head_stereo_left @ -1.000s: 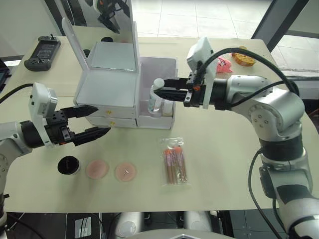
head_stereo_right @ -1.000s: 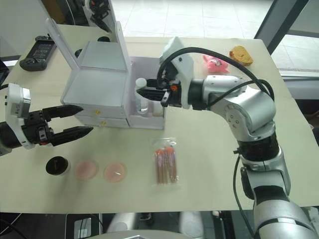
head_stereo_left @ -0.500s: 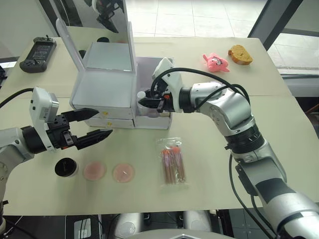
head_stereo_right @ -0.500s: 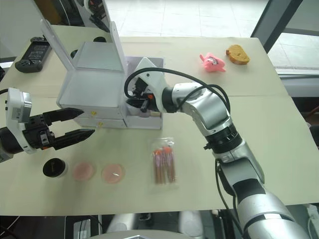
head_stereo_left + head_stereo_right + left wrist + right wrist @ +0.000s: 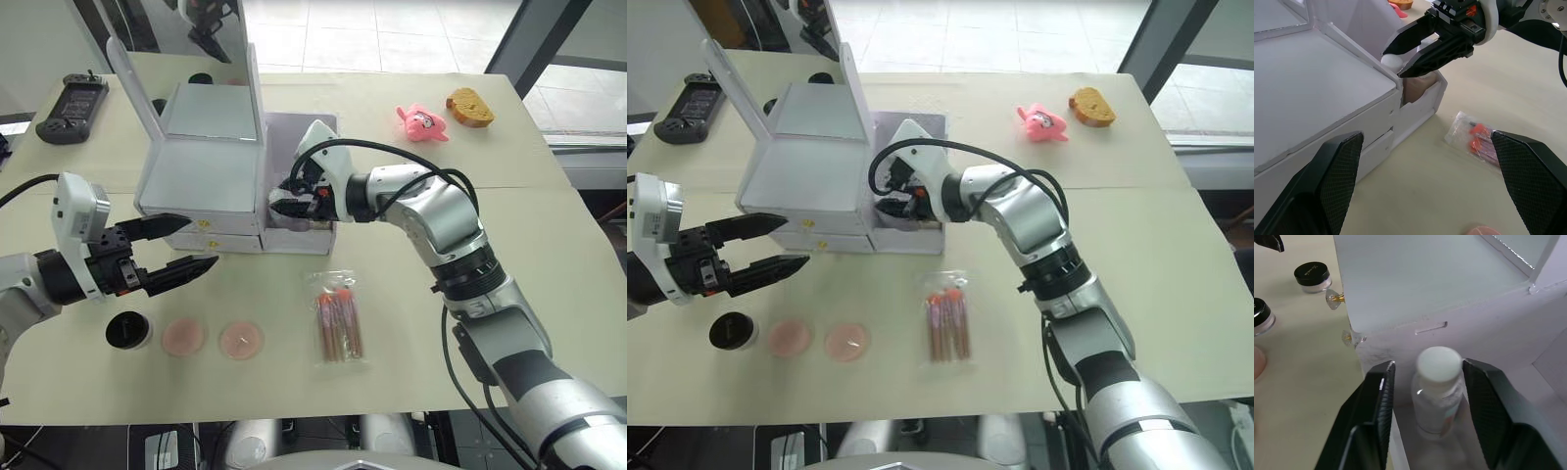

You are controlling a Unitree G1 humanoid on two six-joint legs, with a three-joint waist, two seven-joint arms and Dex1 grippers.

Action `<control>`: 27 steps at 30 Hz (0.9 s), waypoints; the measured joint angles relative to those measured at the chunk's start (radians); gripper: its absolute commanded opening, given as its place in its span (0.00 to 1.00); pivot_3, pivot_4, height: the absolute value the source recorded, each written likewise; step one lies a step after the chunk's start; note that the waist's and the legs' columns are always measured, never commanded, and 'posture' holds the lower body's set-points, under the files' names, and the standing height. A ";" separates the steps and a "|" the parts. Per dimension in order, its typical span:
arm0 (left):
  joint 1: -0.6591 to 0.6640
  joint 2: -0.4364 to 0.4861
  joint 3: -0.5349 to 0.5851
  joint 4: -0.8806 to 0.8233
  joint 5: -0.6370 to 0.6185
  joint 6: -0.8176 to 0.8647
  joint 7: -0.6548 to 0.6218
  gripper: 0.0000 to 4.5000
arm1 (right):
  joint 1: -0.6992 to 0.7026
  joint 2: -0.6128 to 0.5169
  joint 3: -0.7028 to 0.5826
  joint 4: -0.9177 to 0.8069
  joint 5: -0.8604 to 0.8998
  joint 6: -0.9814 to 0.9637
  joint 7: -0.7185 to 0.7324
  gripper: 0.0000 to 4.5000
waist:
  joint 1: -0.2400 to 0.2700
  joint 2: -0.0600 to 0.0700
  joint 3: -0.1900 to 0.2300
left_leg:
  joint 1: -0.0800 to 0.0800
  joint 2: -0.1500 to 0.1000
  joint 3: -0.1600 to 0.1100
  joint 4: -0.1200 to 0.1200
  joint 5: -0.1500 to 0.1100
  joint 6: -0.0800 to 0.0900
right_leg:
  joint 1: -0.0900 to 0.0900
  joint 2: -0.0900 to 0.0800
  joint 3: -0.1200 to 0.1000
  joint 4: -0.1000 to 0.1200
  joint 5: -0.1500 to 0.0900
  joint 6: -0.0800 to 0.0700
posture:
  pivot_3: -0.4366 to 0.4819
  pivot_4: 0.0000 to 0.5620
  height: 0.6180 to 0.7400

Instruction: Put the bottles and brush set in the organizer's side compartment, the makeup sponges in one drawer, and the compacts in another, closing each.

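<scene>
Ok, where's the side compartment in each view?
Left eye: side compartment at the organizer's right end.
Right eye: compartment likewise, beside the drawers.
Left wrist: compartment beneath the right pincer's tips.
Right wrist: compartment walls surround the clear bottle.
Shared landmark: right pincer at its opening.

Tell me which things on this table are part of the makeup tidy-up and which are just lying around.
Job: organizer, clear bottle, beige bottle, brush set, makeup sponges, compacts.

Lying about: pink plush toy, orange object, black controller.
</scene>
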State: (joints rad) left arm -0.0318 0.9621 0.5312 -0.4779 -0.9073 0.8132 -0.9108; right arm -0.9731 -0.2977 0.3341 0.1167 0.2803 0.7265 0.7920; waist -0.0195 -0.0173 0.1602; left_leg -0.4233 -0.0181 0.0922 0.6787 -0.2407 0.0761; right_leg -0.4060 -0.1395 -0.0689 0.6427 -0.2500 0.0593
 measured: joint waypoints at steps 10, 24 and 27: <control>-0.010 0.000 0.052 0.128 0.052 -0.074 -0.016 1.00 | -0.045 -0.077 -0.229 -0.070 0.135 0.060 0.052 0.99 | 0.003 0.000 0.000 | 0.000 0.000 0.000 -0.001 0.000 0.000 | 0.000 0.000 0.000 -0.001 0.000 0.000 | 0.48 0.27 0.97; 0.205 0.057 0.387 0.984 0.347 -0.503 -0.165 1.00 | 0.428 -0.519 -0.695 0.274 0.136 -0.268 0.181 0.99 | 0.000 0.000 0.000 | 0.002 0.002 0.005 -0.004 -0.002 0.002 | 0.001 -0.007 -0.001 -0.011 -0.001 -0.002 | 0.48 0.27 0.97; 0.203 0.057 0.392 1.075 0.357 -0.554 -0.172 1.00 | 0.490 -0.518 -0.718 0.350 0.134 -0.323 0.178 0.99 | 0.000 0.000 0.000 | 0.003 0.003 0.004 -0.005 -0.006 -0.004 | 0.001 -0.013 0.000 -0.011 0.000 -0.003 | 0.48 0.27 0.97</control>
State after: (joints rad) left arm 0.1710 1.0194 0.9231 0.5969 -0.5506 0.2591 -1.0833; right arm -0.4833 -0.8156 -0.3834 0.4664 0.4147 0.4035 0.9704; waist -0.0200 -0.0176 0.1602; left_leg -0.4206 -0.0154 0.0966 0.6737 -0.2471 0.0720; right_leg -0.4051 -0.1528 -0.0690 0.6319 -0.2499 0.0565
